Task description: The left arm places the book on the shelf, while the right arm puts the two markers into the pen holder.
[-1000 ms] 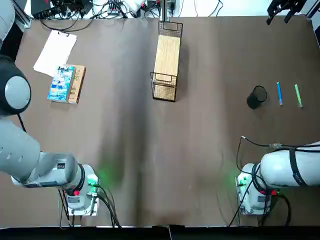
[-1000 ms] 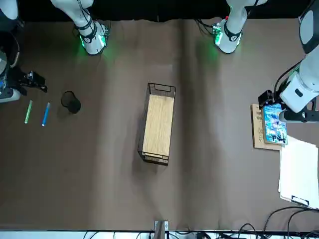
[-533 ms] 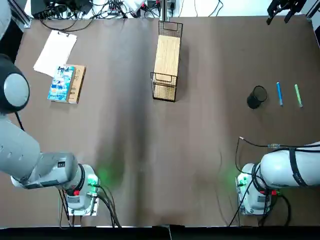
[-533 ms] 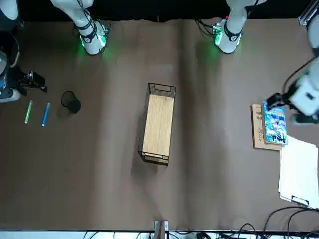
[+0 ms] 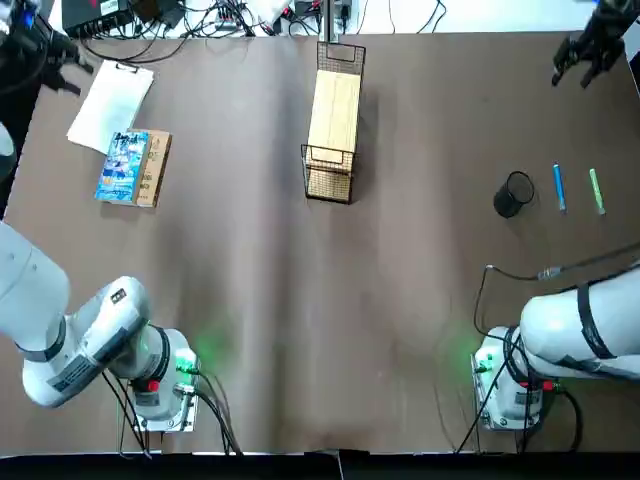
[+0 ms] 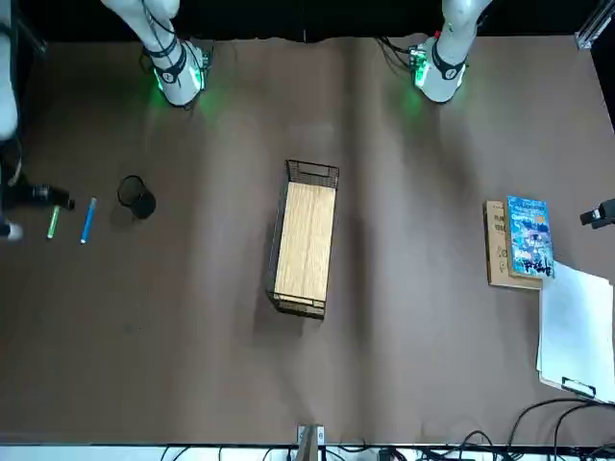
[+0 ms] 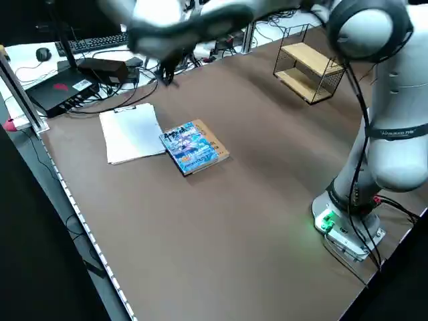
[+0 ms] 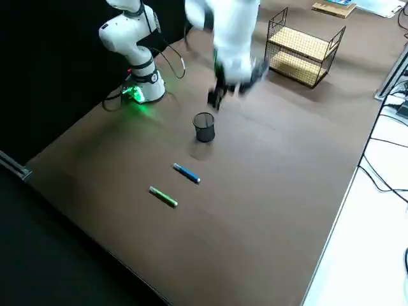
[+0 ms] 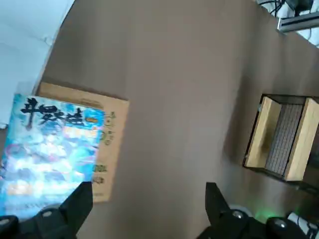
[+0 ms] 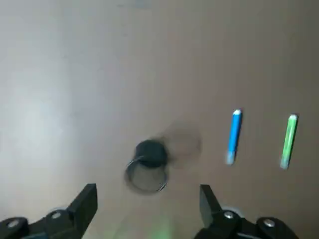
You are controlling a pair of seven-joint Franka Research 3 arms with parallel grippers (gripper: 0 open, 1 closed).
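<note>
The light blue book (image 5: pixel 121 167) (image 6: pixel 529 236) (image 9: pixel 51 149) lies flat on a tan book at the table's left side. The black wire shelf (image 5: pixel 333 121) (image 6: pixel 306 240) with a pale board stands at the far middle. My left gripper (image 5: pixel 52 48) (image 9: pixel 144 204) hangs open and empty, high over the far left corner, past the book. The black mesh pen holder (image 5: pixel 514 194) (image 10: pixel 147 165) stands at the right, with the blue marker (image 5: pixel 558 187) (image 10: pixel 233 136) and the green marker (image 5: pixel 596 190) (image 10: pixel 288 141) lying beside it. Open and empty, my right gripper (image 5: pixel 583 58) (image 10: pixel 147 204) hovers high beyond them.
A white paper sheet (image 5: pixel 110 103) lies beyond the tan book (image 5: pixel 155 168). Cables and gear (image 5: pixel 200 15) line the far edge. Both arm bases (image 5: pixel 160 385) (image 5: pixel 510 390) with green lights stand at the near edge.
My left arm has swung away from above the book toward the far left corner. The right gripper has shifted a little nearer the markers. Nothing on the table has moved.
</note>
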